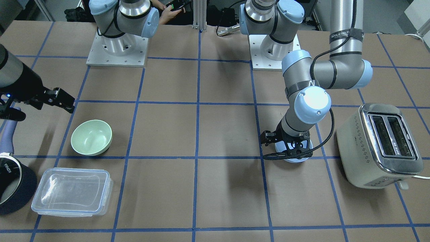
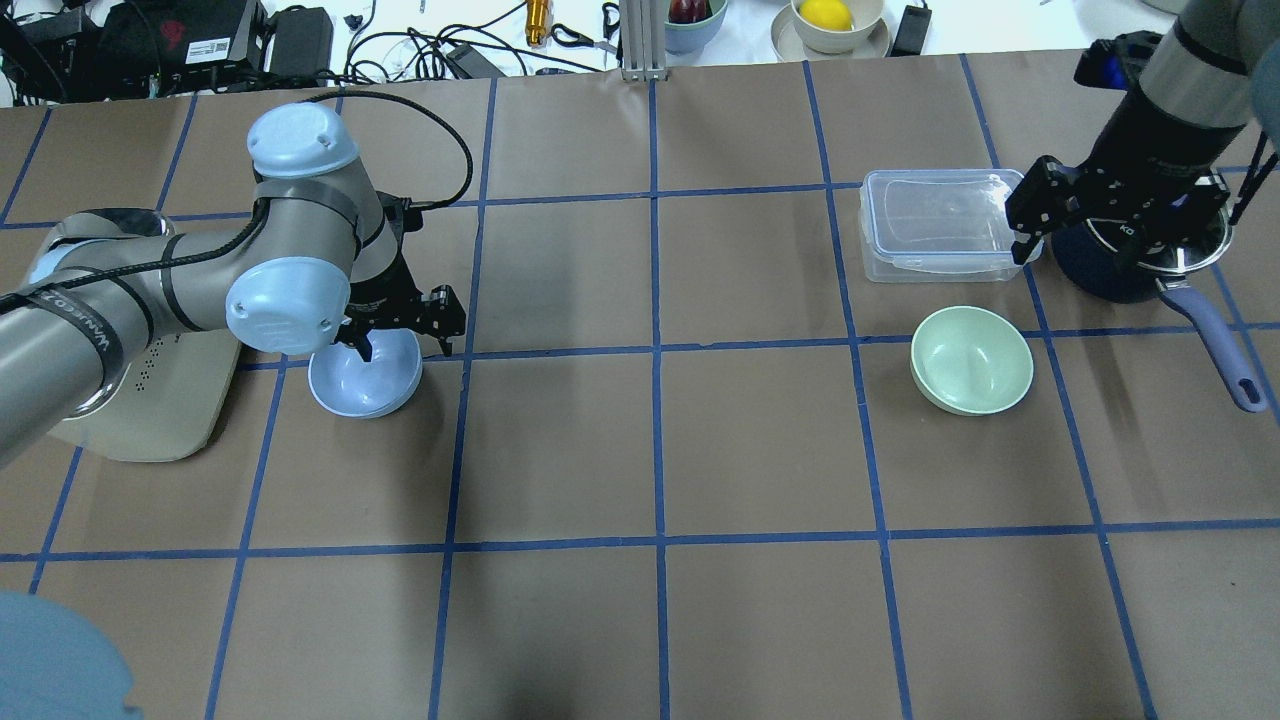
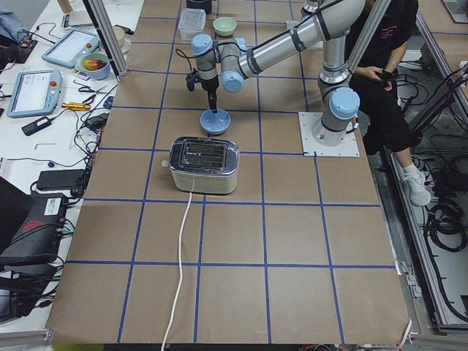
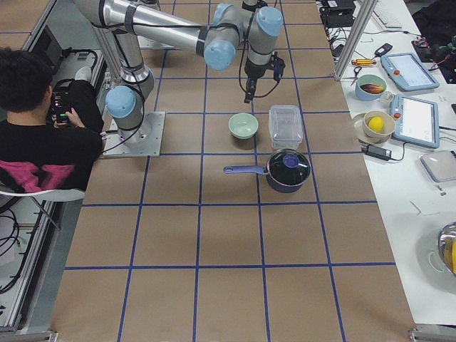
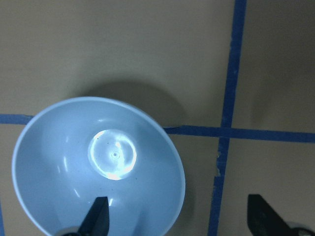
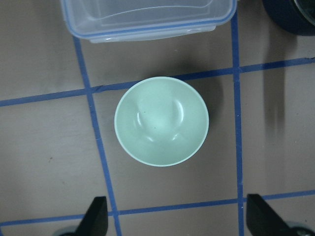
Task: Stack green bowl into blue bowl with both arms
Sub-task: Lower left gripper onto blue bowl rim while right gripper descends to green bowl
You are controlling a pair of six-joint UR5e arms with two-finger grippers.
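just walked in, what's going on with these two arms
The left gripper, open, hovers just above the rim of the small pale-blue plastic bowl. The right gripper, open, hovers in the air near the small mint-green plastic bowl, not touching it. The bowls sit far apart, nothing stacked yet.

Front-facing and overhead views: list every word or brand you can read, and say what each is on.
"KONKA": on the rim of the dark saucepan.
"WANJEED", further letters unclear: on the black strap around the left arm.
Toaster front panel markings: too small to read.
Green bowl, blue bowl, clear container: no text visible.
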